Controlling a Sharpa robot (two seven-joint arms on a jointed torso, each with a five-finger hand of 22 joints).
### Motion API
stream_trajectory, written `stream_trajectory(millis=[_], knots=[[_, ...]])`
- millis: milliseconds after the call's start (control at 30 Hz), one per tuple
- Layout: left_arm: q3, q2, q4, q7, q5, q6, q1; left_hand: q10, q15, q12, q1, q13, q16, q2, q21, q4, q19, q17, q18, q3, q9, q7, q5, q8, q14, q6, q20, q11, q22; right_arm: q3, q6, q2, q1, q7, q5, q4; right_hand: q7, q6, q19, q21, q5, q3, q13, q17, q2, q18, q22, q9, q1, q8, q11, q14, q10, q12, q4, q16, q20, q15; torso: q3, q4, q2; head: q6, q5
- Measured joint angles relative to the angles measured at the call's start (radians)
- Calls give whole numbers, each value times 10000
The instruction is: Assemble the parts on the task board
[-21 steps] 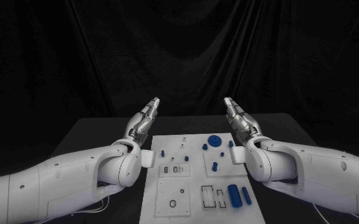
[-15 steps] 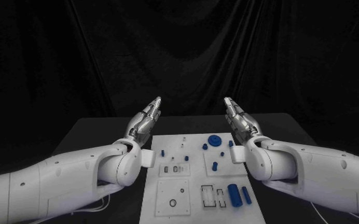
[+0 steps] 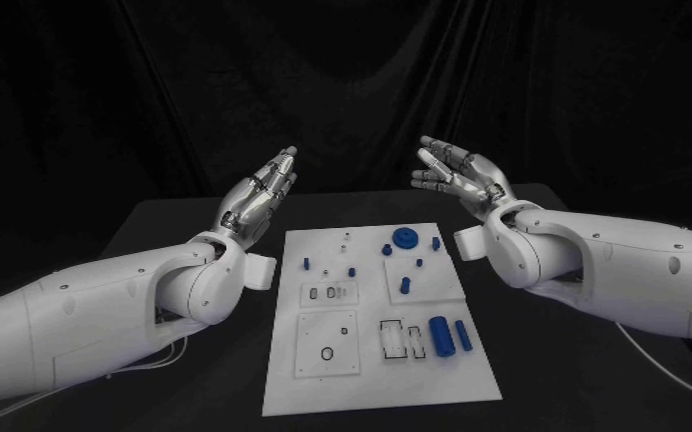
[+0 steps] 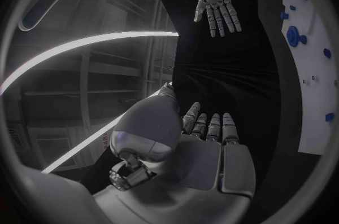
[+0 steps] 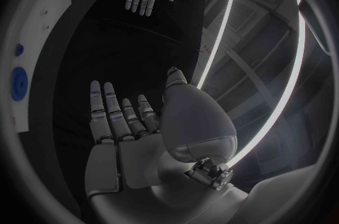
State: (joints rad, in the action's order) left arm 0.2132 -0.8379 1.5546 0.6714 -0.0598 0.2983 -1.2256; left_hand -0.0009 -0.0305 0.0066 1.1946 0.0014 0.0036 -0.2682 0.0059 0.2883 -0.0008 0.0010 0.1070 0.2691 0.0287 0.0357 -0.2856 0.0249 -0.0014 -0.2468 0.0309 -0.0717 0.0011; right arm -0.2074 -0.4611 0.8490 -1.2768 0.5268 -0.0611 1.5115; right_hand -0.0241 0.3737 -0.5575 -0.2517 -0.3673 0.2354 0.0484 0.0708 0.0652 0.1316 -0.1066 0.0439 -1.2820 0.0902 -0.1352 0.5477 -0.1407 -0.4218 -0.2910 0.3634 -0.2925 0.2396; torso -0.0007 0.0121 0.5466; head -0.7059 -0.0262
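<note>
- black table (image 3: pixel 173 242) under everything, dark curtain behind
- task board (image 3: pixel 375 392), white plate, lies flat mid-table between the two arms, long side running away from the robot; edge of it also seen in left wrist view (image 4: pixel 311 122) and right wrist view (image 5: pixel 39 38)
- left arm (image 3: pixel 101 307) comes in low from the left side, forearm beside the board's left edge
- right arm (image 3: pixel 606 262) comes in from the right side, forearm beside the board's right edge
- left hand (image 3: pixel 260 197) raised above the table past the far left corner of the board, fingers straight and held together, pointing away and slightly down; holds nothing, touches nothing; same in its wrist view (image 4: pixel 205 150)
- right hand (image 3: pixel 459 177) raised past the far right corner, palm turned inward, fingers spread apart; empty, clear of the board; wrist view agrees (image 5: pixel 124 122)
- parts: blue round disc (image 3: pixel 408 240) at far end of board, two blue cylinders (image 3: pixel 449 335) lying side by side near right edge, several small blue pegs (image 3: pixel 407 286) mid-board; all on the board, none in a hand
- black ring (image 3: pixel 329 354) on the near left square panel
</note>
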Motion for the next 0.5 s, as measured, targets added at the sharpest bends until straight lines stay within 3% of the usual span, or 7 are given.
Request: stream_trajectory(millis=[200,267,300,400,467,500], knots=[[-10,-285,387,21,173,-51,-261,11,0,0,228,1,0,30,0,3,0,2,1,-28,11,-54,-205,0,0,-54,0,23,0,11,197,197,-708,-926,-1288,52,-67,473,-1329,-31,-121,-27,71,-25,-42,1,138,46,-691,156,-80,1026,-825,-737,27,0,26,-181,-7,-8,18,-158,6],[-7,-378,508,24,215,-51,-348,7,0,0,417,1,0,17,0,27,0,2,2,-51,11,-91,-339,0,0,-90,0,76,1,-9,273,287,-1038,-1411,-1864,49,-244,1097,-2562,-359,-234,-13,132,116,-19,340,92,95,-1026,331,-151,2259,-1781,-1366,111,320,106,-542,-13,-8,32,-212,8],[-7,-412,548,26,230,-51,-382,7,0,0,451,2,0,48,0,26,0,2,2,-51,12,-90,-388,0,0,-90,-1,76,1,-7,304,317,-1186,-1616,-2155,37,-260,1240,-2923,-405,-270,7,132,157,10,418,92,97,-1121,346,-167,2632,-2069,-1439,143,357,156,-655,-18,-7,42,-240,8],[-6,-506,670,32,270,-50,-459,6,1,0,653,2,0,33,0,27,0,3,2,-106,12,-126,-543,0,0,-125,-1,147,1,16,443,345,-1610,-2361,-3376,-24,-254,1778,-3755,-362,-271,64,132,224,57,413,177,145,-1318,427,-223,3451,-2868,-1438,196,313,351,-901,-26,-7,81,-322,47],[-6,-576,768,34,290,-50,-507,7,1,0,894,2,0,57,0,2,3,4,3,-134,11,-160,-740,0,0,-159,-91,147,1,15,626,300,-1884,-2941,-4546,-89,-374,2413,-4549,-519,-339,48,138,388,120,411,157,198,-1644,604,-203,4322,-3422,-1438,326,519,651,-1214,-33,-1,116,-377,72],[-6,-608,810,35,298,-50,-525,7,1,0,953,3,0,67,0,27,4,4,3,-160,11,-161,-814,0,0,-160,-117,147,1,15,727,257,-1972,-3185,-5097,-127,-379,2724,-5146,-728,-346,6,151,551,169,409,82,220,-1775,669,-122,4990,-3859,-1438,386,772,916,-1445,-37,4,134,-393,79]])
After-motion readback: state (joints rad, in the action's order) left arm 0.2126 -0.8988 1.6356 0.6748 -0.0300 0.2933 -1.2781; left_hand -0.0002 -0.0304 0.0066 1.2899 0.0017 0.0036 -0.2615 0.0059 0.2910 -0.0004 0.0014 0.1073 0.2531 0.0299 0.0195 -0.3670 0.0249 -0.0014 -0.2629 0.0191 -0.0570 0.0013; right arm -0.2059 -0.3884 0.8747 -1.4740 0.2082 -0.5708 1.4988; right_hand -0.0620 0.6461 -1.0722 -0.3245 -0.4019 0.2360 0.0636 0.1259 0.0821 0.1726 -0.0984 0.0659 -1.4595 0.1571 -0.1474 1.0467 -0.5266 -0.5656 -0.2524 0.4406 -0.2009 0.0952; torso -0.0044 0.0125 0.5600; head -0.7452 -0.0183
